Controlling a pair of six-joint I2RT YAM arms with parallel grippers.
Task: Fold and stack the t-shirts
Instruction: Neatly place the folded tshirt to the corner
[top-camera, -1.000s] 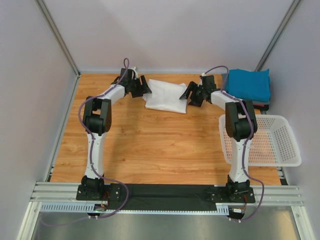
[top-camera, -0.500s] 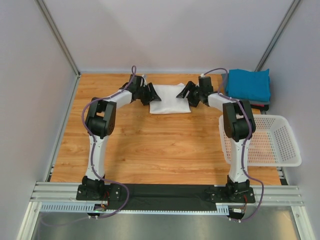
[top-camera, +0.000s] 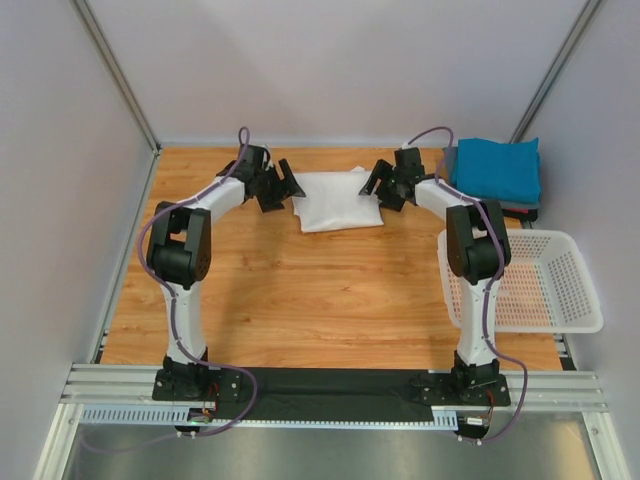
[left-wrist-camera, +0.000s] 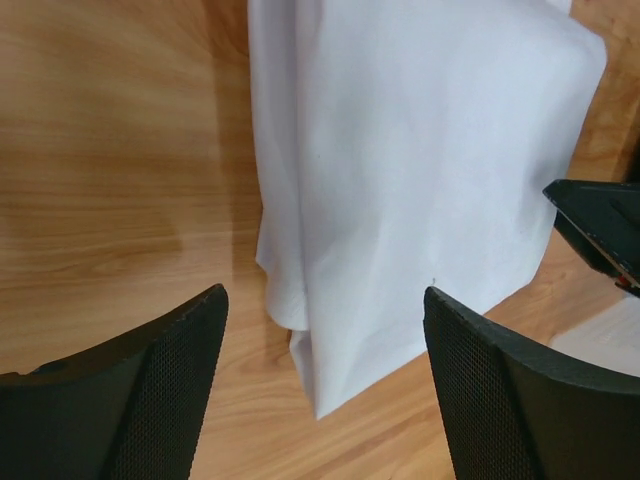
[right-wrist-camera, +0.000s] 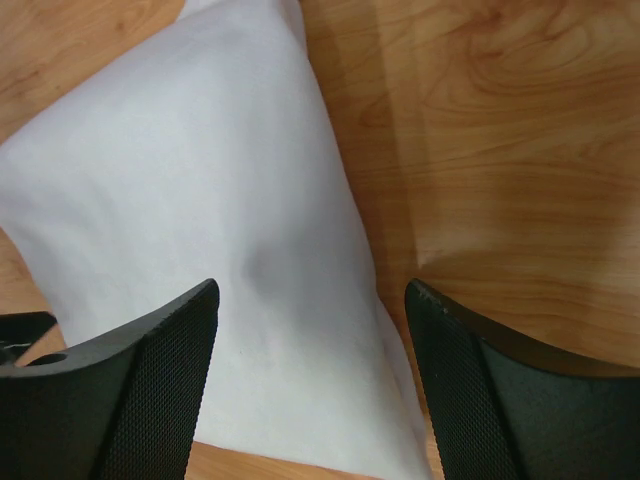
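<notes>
**Two shirts stacked, the third folded but not yet moved**

Top view: the white t-shirt (top-camera: 338, 200) lies as a compact folded rectangle on the table (top-camera: 300, 290) at twelve o'clock. The left gripper (top-camera: 283, 192) sits at its nine o'clock edge and the right gripper (top-camera: 375, 192) at its three o'clock edge. At two o'clock a folded teal t-shirt (top-camera: 495, 170) rests on a dark grey t-shirt (top-camera: 522, 208). The white mesh basket (top-camera: 575, 240) at four o'clock looks to hold nothing.

Left wrist view: the jaws stand wide and grip nothing. The white shirt (left-wrist-camera: 420, 150) lies flat beyond them, layered edges showing at its near corner.

Right wrist view: these jaws are also spread wide and empty, above the shirt's (right-wrist-camera: 200, 200) smooth folded face.

Judging by this, the folding looks finished. What remains is to lift the white shirt and set it on the pile at two o'clock.
</notes>
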